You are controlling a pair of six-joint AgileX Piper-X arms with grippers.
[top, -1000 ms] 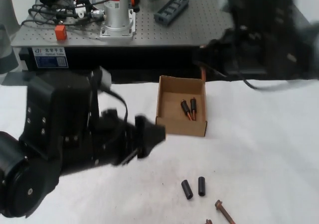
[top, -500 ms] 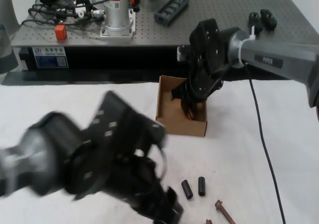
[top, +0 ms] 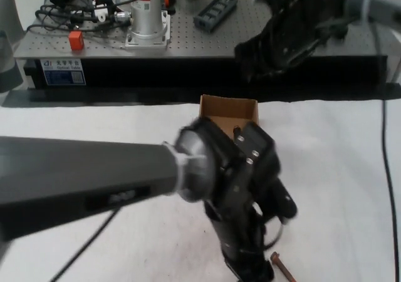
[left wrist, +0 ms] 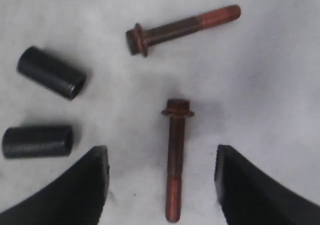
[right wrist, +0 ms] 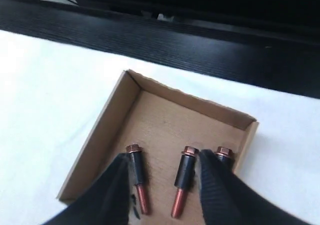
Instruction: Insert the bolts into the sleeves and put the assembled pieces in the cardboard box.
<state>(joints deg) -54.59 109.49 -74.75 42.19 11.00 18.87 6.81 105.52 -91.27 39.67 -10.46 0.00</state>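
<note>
The left arm [top: 94, 182] stretches low across the white cloth [top: 338, 188], its wrist over the loose parts at the near edge of the bench. The left gripper [left wrist: 161, 157] is empty, fingers spread wide, one on each side of a copper-coloured flange bolt [left wrist: 174, 160] that lies flat on the cloth in line with the gap; neither finger appears to touch it. A second bolt [left wrist: 182, 29] lies apart from it and crosswise, and two black sleeves [left wrist: 51, 79] rest on their sides just beside one another, off to one side of the bolts. The bolt looks small, stiff and light, but its round shank will likely roll or twist between flat pads, so the surest hold is square across the shank close to the head, leaving the threaded end free to enter a sleeve. The sleeves look rigid and smooth and prone to rolling; taking one across its outer wall at mid-length would keep the bore open. Beyond the arm stands the cardboard box [top: 229, 104], with three assembled pieces [right wrist: 184, 177] lying side by side on its floor. The right arm [top: 294, 31] is raised behind the box, and the right gripper [right wrist: 164, 160] hovers above it, fingers apart and holding nothing
</note>
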